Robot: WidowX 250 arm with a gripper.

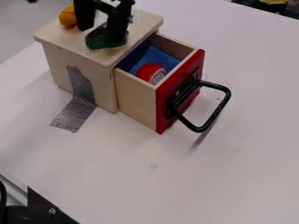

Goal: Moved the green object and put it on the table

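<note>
Green object at the jaws' tips

Black gripper: top cut off by the picture's edge.
Dark green glossy object: partly behind the gripper, outline blurred, near the pale wooden box's drawer-side top edge.
Knobbly orange object: blurred.
Round red object: base hidden in the drawer.
Black metal bracket: cut off, beside the bench's lower-left edge.

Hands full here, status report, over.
Gripper at green object, hold unclear. Object over box top, not on table. Open drawer alongside, possible snag.
</note>
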